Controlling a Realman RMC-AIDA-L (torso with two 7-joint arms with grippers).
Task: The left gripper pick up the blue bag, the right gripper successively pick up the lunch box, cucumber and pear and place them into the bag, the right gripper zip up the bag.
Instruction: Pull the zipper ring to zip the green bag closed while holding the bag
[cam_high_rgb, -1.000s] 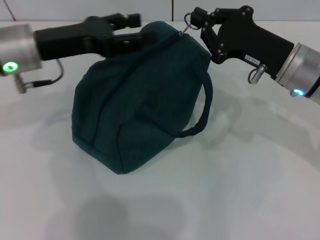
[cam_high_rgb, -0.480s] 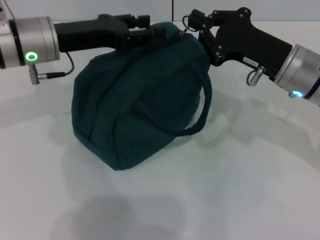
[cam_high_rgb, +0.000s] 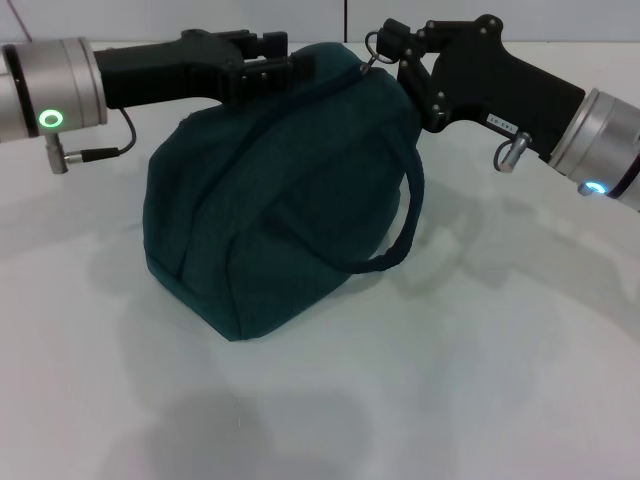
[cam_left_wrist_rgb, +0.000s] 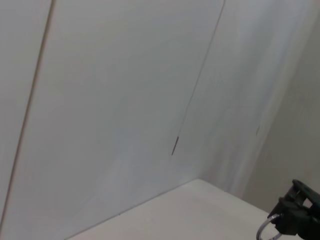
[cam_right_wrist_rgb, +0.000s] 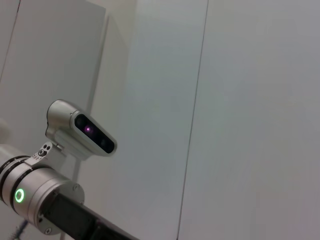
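Note:
The blue bag (cam_high_rgb: 270, 190) stands bulging on the white table in the head view, with one loop handle (cam_high_rgb: 408, 215) hanging down its right side. My left gripper (cam_high_rgb: 280, 62) reaches in from the left and is closing on the bag's top edge. Coming from the right, my right gripper (cam_high_rgb: 388, 50) is at the bag's top right corner, shut on the zipper's metal ring pull (cam_high_rgb: 374, 42). The left wrist view catches the right gripper's tip (cam_left_wrist_rgb: 300, 220) and the ring pull (cam_left_wrist_rgb: 265, 231). The lunch box, cucumber and pear are out of view.
White table (cam_high_rgb: 480, 380) spreads in front of and beside the bag. A white panelled wall (cam_left_wrist_rgb: 125, 100) stands behind. The right wrist view shows the left arm's silver wrist with its green light (cam_right_wrist_rgb: 20, 195) and camera (cam_right_wrist_rgb: 85, 131).
The left arm has shifted right and a little up along the bag's top, closing on it. The right gripper has stayed nearly still at the ring pull. The bag has barely moved.

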